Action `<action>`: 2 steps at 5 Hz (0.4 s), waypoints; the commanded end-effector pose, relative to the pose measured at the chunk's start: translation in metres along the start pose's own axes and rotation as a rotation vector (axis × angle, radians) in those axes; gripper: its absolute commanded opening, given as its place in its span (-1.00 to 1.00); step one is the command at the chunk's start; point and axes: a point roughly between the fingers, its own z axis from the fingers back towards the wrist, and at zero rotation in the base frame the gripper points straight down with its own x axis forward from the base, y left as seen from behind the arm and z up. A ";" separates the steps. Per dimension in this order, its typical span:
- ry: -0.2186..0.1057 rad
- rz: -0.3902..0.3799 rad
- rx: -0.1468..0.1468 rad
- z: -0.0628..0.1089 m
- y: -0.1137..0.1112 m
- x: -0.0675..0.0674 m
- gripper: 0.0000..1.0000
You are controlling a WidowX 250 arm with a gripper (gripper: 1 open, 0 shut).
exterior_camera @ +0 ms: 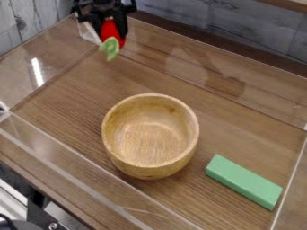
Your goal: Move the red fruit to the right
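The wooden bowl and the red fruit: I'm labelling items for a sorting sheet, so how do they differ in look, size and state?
The wooden bowl is pale tan; the red fruit is red with a light green part. The bowl is far larger than the fruit. The bowl sits on the table, while the fruit is held in the gripper. Both look rounded.

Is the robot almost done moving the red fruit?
Not quite. The gripper has the red fruit, with its green leaves hanging down, so the grabbing looks done. It's at the far end, left of the wooden bowl. Carrying it right and letting go look left to do.
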 end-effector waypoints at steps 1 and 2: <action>-0.069 -0.163 0.007 0.022 -0.031 -0.013 -1.00; -0.048 -0.231 -0.001 0.015 -0.056 -0.024 -1.00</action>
